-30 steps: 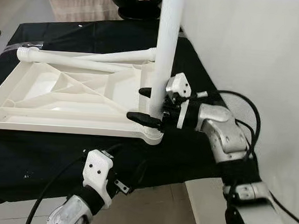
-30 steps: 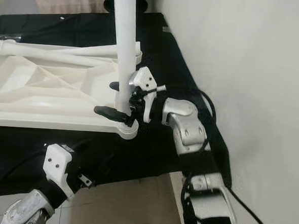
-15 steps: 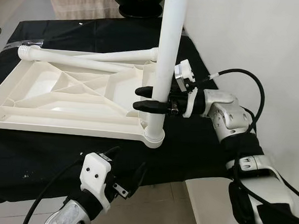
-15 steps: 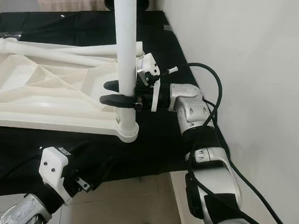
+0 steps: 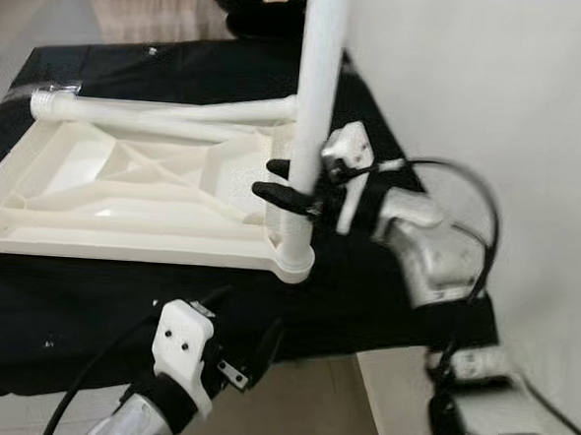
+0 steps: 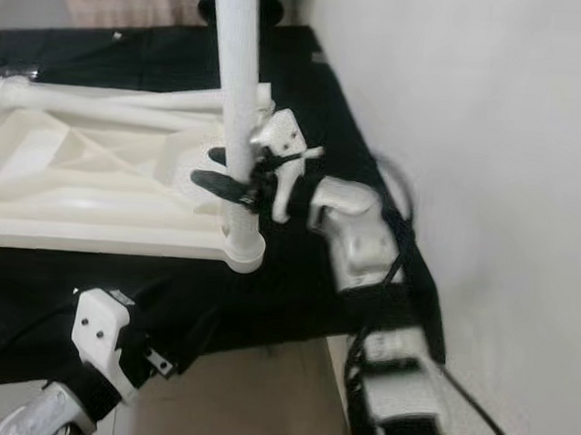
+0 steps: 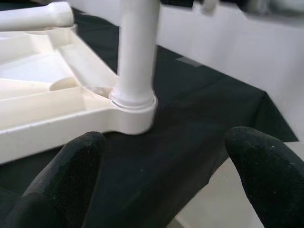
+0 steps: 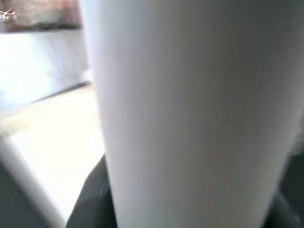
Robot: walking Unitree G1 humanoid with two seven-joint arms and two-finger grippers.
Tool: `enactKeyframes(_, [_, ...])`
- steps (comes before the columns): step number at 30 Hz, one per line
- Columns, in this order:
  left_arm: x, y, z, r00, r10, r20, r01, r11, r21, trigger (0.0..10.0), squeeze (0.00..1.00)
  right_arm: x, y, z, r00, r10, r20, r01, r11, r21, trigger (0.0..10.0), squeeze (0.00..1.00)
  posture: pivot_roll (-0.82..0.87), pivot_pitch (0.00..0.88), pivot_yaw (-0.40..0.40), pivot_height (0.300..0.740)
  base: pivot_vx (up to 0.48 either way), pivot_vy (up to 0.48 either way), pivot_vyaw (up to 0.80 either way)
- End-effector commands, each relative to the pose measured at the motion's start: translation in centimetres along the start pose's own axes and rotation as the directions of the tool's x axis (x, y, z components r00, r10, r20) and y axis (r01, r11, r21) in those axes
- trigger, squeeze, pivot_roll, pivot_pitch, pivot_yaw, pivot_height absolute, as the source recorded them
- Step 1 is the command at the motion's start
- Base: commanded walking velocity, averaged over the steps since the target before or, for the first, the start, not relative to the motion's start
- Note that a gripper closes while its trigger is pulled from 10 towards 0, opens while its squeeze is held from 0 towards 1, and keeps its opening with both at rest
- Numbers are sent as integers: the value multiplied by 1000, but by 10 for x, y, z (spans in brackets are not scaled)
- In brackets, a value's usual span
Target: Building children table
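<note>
On the black cloth [image 5: 88,304], right tool [image 5: 291,183] clenches the upright leg [image 5: 316,91]; left tool [image 7: 161,171] hangs spread.

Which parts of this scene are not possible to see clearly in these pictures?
- Top of the upright leg: cut off by the upper edge in both eye views.
- Joint of the leg in the corner socket: the thread is hidden inside the socket.
- Right wrist view: the leg sits so close that it is only a white blur.
- Right gripper around the leg: arm blurred by motion.
- Left gripper: arm cut off below.
</note>
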State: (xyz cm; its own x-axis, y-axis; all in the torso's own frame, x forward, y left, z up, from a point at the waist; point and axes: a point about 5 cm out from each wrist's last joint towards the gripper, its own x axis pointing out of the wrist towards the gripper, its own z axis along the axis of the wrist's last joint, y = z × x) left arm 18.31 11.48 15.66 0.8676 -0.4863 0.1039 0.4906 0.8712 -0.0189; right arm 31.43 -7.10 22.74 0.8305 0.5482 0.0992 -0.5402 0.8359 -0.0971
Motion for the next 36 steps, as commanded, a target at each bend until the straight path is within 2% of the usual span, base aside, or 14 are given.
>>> enactKeyframes(1, [-4,3,-4,999,5,-35,-4,1000,10,10000,0,-14,-8,-35,963,-161,-215,173,984,39,0,0,64,223,-23,740,0,0,0])
enactKeyframes(2, [-1,6,-5,999,-4,-37,5,1000,9,10000,0,-15,14,-36,971,-123,-205,136,990,47,0,0,42,208,-11,740,0,0,0])
enactKeyframes(9, [3,7,-7,999,-15,-35,15,1000,11,10000,0,-1,14,-38,977,-105,-183,110,994,20,1059,0,52,180,-8,740,0,0,0])
enactKeyframes(10, [6,8,-7,1000,-8,-29,8,1000,17,10000,0,7,5,-30,981,-114,-154,116,993,3,10000,0,55,170,-14,740,0,0,0])
enactKeyframes(11, [7,10,-7,1000,1,-24,0,1000,22,10000,0,14,-3,-21,987,-112,-119,113,994,5,10000,0,54,167,-15,740,0,0,0])
enactKeyframes(12, [8,10,-7,1000,8,-20,-8,1000,25,10000,0,18,-8,-14,990,-111,-88,113,994,16,10000,486,54,162,-16,740,0,0,0])
enactKeyframes(13, [8,10,-7,1000,8,-20,-8,1000,25,10000,0,18,-8,-14,990,-111,-88,113,994,16,10000,486,54,162,-16,740,0,0,0])
enactKeyframes(14, [8,11,-7,1000,14,-17,-13,1000,28,10000,0,20,-9,-7,994,-83,-63,86,996,31,10000,1000,59,160,-18,740,0,0,0])
enactKeyframes(19, [9,11,-7,1000,16,-16,-16,999,30,10000,0,21,-8,13,998,53,35,-55,998,43,10000,1000,59,158,-19,740,0,0,0])
enactKeyframes(22, [8,9,-6,1000,7,-17,-7,1000,24,10000,0,15,-7,42,906,398,146,-390,917,-80,10000,1000,64,161,-19,740,0,0,0])
enactKeyframes(23, [8,8,-6,1000,4,-18,-4,1000,21,10000,0,12,-6,42,861,494,122,-481,868,-122,10000,596,64,166,-21,740,0,0,0])
enactKeyframes(25, [7,7,-6,1000,3,-18,-2,1000,20,10000,0,11,-6,41,832,546,100,-530,835,-144,10000,596,64,166,-21,740,0,0,0])
enactKeyframes(26, [7,6,-6,1000,0,-18,0,1000,18,10000,0,13,-11,39,819,566,90,-553,822,-135,10000,0,69,173,-25,740,0,0,0])
enactKeyframes(36, [1,-1,-5,1000,-1,-25,1,1000,15,10000,0,24,-28,38,700,714,11,-707,695,-132,10000,0,97,197,-36,740,0,0,0])
